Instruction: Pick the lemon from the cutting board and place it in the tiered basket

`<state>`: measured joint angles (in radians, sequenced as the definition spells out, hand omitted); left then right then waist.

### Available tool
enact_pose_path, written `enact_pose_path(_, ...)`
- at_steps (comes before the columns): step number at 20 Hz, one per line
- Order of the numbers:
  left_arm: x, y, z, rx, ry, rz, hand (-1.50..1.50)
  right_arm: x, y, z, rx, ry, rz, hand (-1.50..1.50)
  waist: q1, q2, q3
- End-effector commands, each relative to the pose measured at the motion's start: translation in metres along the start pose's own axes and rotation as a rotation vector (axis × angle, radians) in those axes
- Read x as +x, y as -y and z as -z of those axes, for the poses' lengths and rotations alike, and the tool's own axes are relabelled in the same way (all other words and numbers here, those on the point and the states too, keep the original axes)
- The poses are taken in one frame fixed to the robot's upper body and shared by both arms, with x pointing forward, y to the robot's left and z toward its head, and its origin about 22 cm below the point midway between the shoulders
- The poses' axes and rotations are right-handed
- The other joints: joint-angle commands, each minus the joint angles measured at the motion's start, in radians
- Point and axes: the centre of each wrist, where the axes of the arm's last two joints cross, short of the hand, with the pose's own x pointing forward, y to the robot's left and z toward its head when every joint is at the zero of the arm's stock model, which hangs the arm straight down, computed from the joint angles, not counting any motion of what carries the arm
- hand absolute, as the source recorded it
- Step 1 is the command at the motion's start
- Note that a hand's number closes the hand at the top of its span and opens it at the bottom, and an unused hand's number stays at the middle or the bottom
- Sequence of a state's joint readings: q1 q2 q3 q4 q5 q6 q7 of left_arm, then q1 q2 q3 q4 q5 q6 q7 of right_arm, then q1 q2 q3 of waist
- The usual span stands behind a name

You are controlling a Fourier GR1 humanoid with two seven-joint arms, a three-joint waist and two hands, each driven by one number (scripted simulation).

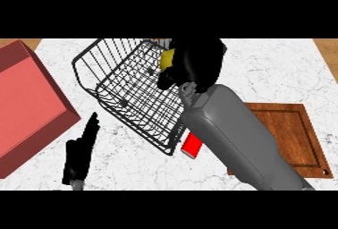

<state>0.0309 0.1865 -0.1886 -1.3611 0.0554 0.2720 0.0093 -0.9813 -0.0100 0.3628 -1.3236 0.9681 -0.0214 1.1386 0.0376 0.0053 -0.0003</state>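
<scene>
My right hand (196, 60) reaches over the black wire tiered basket (125, 96) near its far right corner. Its fingers are curled round the yellow lemon (167, 57), of which only a small patch shows at the hand's left side. The hand hides most of the fruit. The wooden cutting board (297, 134) lies at the right, partly covered by my right forearm, with nothing on its visible part. My left hand (80, 152) rests open at the lower left, fingers straight and pointing up.
A large red box (26, 103) fills the left side beside the basket. A small red object (192, 145) lies on the white marble counter (271, 71) between the basket and the board, under my forearm.
</scene>
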Motion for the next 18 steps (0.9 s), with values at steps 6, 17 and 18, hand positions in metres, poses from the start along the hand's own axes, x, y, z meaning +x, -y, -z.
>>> enact_pose_path(6, -0.003, -0.008, 0.001, -0.027, -0.001, 0.013, 0.0, -0.022, -0.013, 0.018, 0.021, -0.225, 0.462, -1.5, 0.021, 0.006, 0.0)
enact_pose_path(17, -0.005, 0.001, -0.002, 0.041, -0.038, 0.004, 0.0, -0.022, 0.004, 0.016, -0.305, -0.14, 0.77, -1.5, -0.042, -0.013, -0.001)
enact_pose_path(18, -0.007, -0.003, -0.01, 0.048, -0.024, 0.004, 0.0, -0.027, 0.01, 0.019, -0.34, -0.172, 0.779, -1.5, -0.046, -0.017, 0.0)
